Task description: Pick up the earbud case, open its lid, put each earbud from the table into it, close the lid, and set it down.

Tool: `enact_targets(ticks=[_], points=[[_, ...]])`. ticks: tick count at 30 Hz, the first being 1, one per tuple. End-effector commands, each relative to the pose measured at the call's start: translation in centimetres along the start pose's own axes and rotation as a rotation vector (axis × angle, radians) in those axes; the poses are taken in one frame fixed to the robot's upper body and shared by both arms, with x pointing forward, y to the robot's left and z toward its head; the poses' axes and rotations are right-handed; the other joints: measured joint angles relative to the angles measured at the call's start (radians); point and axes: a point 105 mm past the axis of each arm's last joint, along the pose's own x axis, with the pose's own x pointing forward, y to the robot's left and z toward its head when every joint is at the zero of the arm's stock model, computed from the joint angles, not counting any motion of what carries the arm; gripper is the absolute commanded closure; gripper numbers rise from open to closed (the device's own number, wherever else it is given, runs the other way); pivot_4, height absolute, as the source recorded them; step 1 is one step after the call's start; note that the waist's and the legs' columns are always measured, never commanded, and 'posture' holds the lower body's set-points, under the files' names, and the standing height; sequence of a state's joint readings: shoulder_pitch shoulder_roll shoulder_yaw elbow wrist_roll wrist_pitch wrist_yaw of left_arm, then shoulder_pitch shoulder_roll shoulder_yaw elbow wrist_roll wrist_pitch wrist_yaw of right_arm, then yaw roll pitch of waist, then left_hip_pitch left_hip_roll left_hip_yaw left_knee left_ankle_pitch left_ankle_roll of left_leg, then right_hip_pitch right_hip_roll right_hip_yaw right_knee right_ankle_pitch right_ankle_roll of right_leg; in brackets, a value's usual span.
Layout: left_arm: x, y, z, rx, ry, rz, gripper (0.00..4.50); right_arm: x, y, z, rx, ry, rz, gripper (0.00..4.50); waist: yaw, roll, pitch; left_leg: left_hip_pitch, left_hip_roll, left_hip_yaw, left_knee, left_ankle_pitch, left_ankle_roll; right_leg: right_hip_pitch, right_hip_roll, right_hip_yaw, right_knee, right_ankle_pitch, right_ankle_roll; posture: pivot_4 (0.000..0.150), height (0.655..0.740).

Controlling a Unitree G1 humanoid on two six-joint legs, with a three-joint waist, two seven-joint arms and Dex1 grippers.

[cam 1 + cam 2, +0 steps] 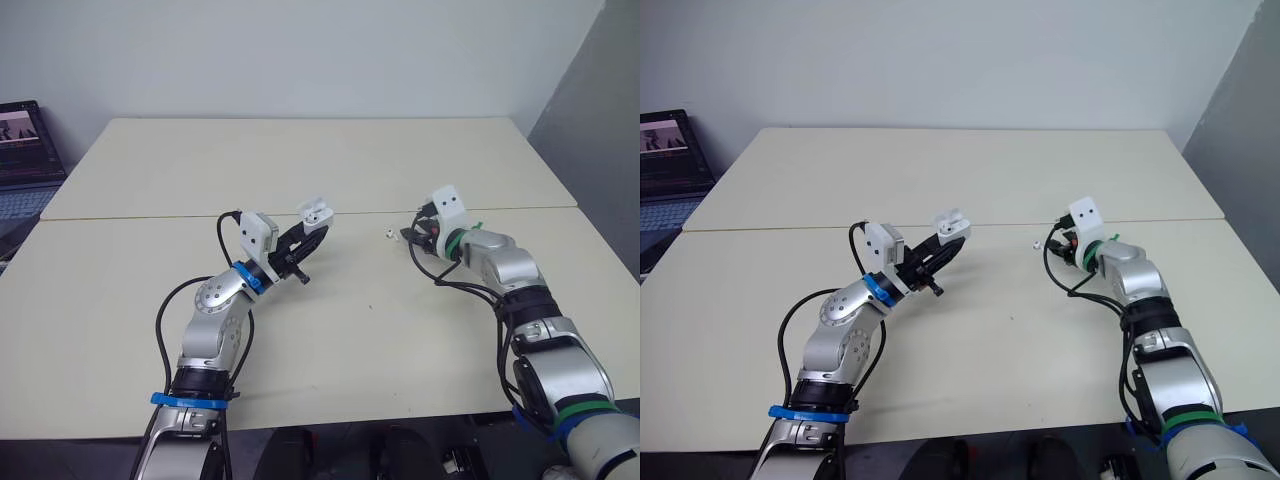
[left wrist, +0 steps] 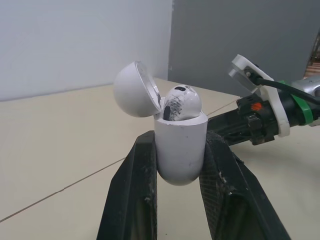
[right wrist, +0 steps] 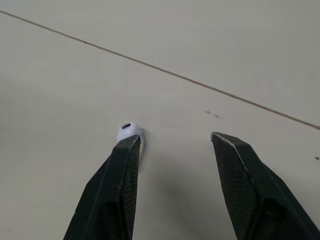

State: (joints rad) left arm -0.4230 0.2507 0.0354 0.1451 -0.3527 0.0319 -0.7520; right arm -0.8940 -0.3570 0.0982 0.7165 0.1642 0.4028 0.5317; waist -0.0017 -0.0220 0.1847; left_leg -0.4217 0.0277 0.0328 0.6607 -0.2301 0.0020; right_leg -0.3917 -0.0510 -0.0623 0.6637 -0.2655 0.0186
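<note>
My left gripper [image 2: 180, 138] is shut on the white earbud case [image 2: 180, 146] and holds it above the table's middle [image 1: 314, 213]. The case's lid [image 2: 134, 90] is tipped back open, and one white earbud [image 2: 181, 101] sits in the case. A second white earbud [image 3: 127, 131] lies on the table [image 1: 300, 150], a small white dot in the left eye view [image 1: 388, 234]. My right gripper [image 3: 175, 138] is open and low over the table, and one fingertip [image 3: 129, 145] is right beside that earbud, which lies just outside the gap between the fingers.
A seam [image 1: 150, 216] runs across the cream table from left to right. An open laptop [image 1: 20, 150] stands off the table's far left corner. A grey wall [image 1: 590, 110] rises on the right.
</note>
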Motion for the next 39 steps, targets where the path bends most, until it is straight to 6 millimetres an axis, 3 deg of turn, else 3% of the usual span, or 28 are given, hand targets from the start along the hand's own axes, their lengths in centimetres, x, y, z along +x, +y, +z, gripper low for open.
enact_targets(ticks=[1, 5, 12, 25, 28, 32, 36, 39], points=[[0.1, -0.3, 1.7, 0.037, -0.053, -0.009, 3.75, 0.5, 1.2, 2.5, -0.013, -0.081, 0.066, 2.18, 0.0, 0.0, 0.0, 0.0, 0.0, 0.0, 0.0, 0.0, 0.0, 0.0, 0.0, 0.0, 0.0, 0.0, 0.0, 0.15, 0.74], [0.0, -0.3, 1.7, 0.039, -0.051, -0.004, 3.75, 0.9, 1.7, 2.4, -0.025, -0.074, 0.083, 2.18, 0.001, 0.0, 0.0, 0.0, 0.001, -0.001, 0.0, 0.0, 0.0, 0.0, -0.002, 0.0, 0.001, 0.0, 0.0, 0.15, 0.74], [-0.3, -0.3, 1.7, 0.042, -0.048, 0.006, 3.75, 1.1, 0.2, 0.9, -0.073, -0.02, 0.012, 2.18, 0.001, 0.0, 0.0, 0.0, 0.0, 0.0, 0.0, 0.0, 0.0, 0.0, -0.002, 0.0, 0.001, 0.001, -0.001, 0.15, 0.74], [-0.3, -0.4, 1.8, 0.042, -0.043, -0.005, 3.75, 2.3, 1.5, 0.3, -0.052, 0.003, 0.05, 2.18, -0.001, 0.0, 0.0, 0.0, 0.001, 0.0, 0.0, 0.0, 0.0, -0.001, -0.002, 0.0, 0.001, 0.001, -0.002, 0.15, 0.74], [-0.3, -0.5, 1.8, 0.043, -0.043, -0.007, 3.75, 2.4, 1.5, 0.0, -0.056, 0.007, 0.044, 2.78, -0.001, 0.0, 0.0, 0.0, 0.001, 0.0, 0.0, 0.0, 0.0, -0.001, -0.002, 0.0, 0.001, 0.001, -0.002, 0.15, 0.74], [-0.3, -0.6, 1.8, 0.04, -0.041, -0.008, 3.75, 2.3, 1.3, -0.6, -0.067, 0.024, 0.04, 4.09, 0.0, 0.0, 0.0, 0.0, 0.0, 0.0, 0.0, 0.0, 0.0, 0.0, -0.002, 0.0, 0.001, 0.001, -0.002, 0.15, 0.74], [-0.4, -0.7, 1.7, 0.039, -0.041, -0.008, 3.75, 1.9, 0.8, -0.9, -0.081, 0.03, 0.038, 4.09, 0.0, 0.0, 0.0, 0.0, 0.0, 0.0, 0.0, 0.0, 0.0, 0.0, -0.002, 0.0, 0.001, 0.001, -0.002, 0.15, 0.74], [-0.3, -0.9, 1.8, 0.037, -0.045, -0.006, 3.75, 0.5, 0.5, -0.8, -0.147, 0.029, 0.086, 4.09, 0.003, 0.0, 0.0, 0.0, 0.0, 0.0, 0.0, 0.0, 0.0, 0.0, -0.002, 0.0, 0.001, 0.001, -0.002, 0.15, 0.74]])
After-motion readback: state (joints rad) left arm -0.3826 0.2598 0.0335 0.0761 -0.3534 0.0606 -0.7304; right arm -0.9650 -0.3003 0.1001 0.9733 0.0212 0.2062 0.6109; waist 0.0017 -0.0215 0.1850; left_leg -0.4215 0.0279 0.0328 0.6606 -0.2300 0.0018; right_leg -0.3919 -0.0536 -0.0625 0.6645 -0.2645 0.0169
